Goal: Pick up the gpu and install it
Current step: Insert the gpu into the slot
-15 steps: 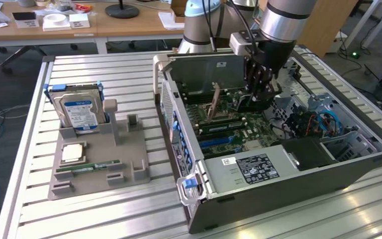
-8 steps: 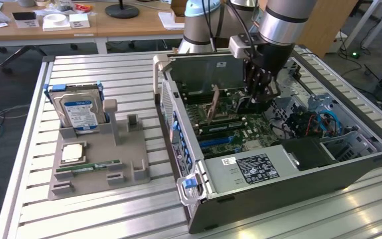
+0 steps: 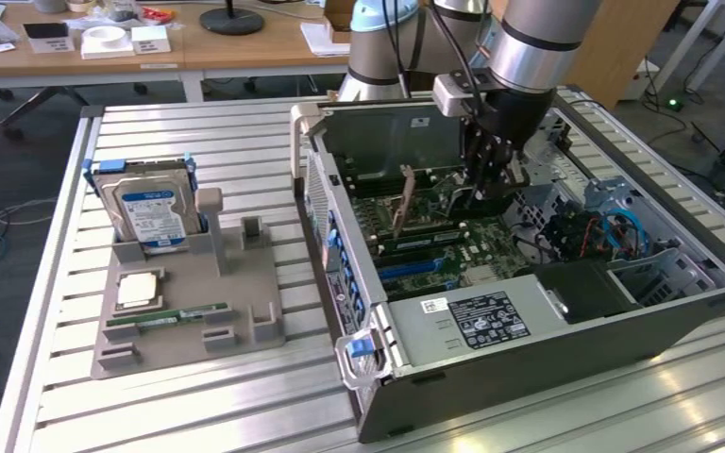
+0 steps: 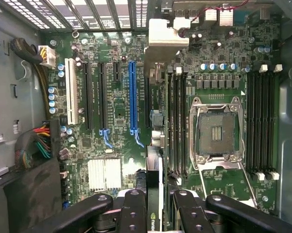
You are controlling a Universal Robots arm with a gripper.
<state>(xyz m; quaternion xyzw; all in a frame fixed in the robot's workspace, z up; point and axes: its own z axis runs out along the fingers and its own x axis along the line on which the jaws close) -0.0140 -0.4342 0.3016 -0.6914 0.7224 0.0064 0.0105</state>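
**A:** Two dark fingers (image 4: pixel 134 213) of the tool (image 4: pixel 159 213) are clamped on the gpu (image 4: pixel 154 179), one on each face. The card shows edge-on, low inside the open computer case (image 3: pixel 527 368).

**B:** Gripped, then. Seated?

**A:** Not seated, I'd judge, but whether its lower edge touches the motherboard (image 4: pixel 116 121) I can't tell. The card hides what lies straight under it.

**B:** What's the line to watch?

**A:** The long blue slot (image 4: pixel 132 97). The card runs parallel to it but just beside it, between it and the nearer bank of memory slots (image 4: pixel 177 126). To do this well, the card's edge has to sit dead over its slot, upright, with no twist.

**B:** And the far end?

**A:** The silver bracket (image 4: pixel 167 36) points toward the vented wall of the case, which looks right. It should meet that wall squarely as the card goes home. Push evenly along the length, because a tilted card jams at one end.

**B:** Anything beyond the case?

**A:** Well apart on the surface (image 3: pixel 211 415), a grey holder (image 3: pixel 249 283) carries the hard drive (image 3: pixel 148 208) upright and the RAM stick (image 3: pixel 167 316) lying flat. Neither is touched.
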